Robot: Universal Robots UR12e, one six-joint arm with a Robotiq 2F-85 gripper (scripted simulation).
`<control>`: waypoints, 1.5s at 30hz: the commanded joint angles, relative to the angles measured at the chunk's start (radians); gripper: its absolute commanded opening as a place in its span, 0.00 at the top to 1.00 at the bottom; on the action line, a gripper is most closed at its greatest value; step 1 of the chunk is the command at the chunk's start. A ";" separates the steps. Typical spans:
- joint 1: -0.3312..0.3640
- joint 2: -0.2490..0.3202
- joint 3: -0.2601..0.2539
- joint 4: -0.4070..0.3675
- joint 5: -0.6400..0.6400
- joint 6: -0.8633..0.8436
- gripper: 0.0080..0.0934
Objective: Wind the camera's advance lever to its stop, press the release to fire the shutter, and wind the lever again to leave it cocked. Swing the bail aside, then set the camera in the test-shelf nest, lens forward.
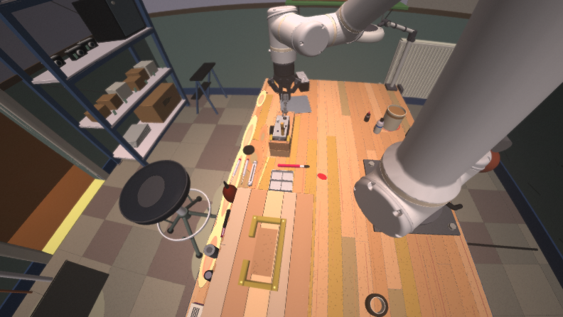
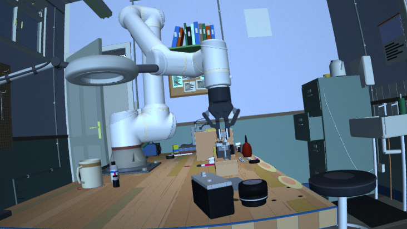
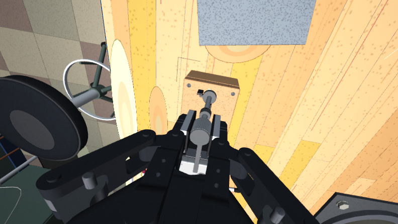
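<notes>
On the left strip of the bench the small camera [image 1: 281,128] sits on a wooden block [image 1: 280,146]. My gripper [image 1: 283,103] hangs straight above it and is closed on the camera's advance lever [image 3: 199,135], a knurled grey knob on a thin arm. Seen from the wrist camera, the lever's arm runs back over the camera's silver top plate. Nearer along the bench lies the test-shelf nest [image 1: 263,253], a brass-edged frame on pale boards. Its bail [image 1: 280,252] runs along its right side.
Behind the work lies a grey mat [image 1: 298,104]. A red pen [image 1: 293,166], a tile tray [image 1: 282,181] and a red blower [image 1: 229,191] lie between the camera and the nest. A stool [image 1: 155,192] stands off the left edge. The arm's base [image 1: 409,197] is on the right.
</notes>
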 commanded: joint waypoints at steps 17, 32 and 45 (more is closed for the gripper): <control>0.000 0.000 -0.001 -0.001 0.000 -0.058 1.00; 0.000 0.000 -0.001 -0.001 0.000 -0.203 1.00; 0.000 0.000 -0.001 -0.001 0.000 -0.399 1.00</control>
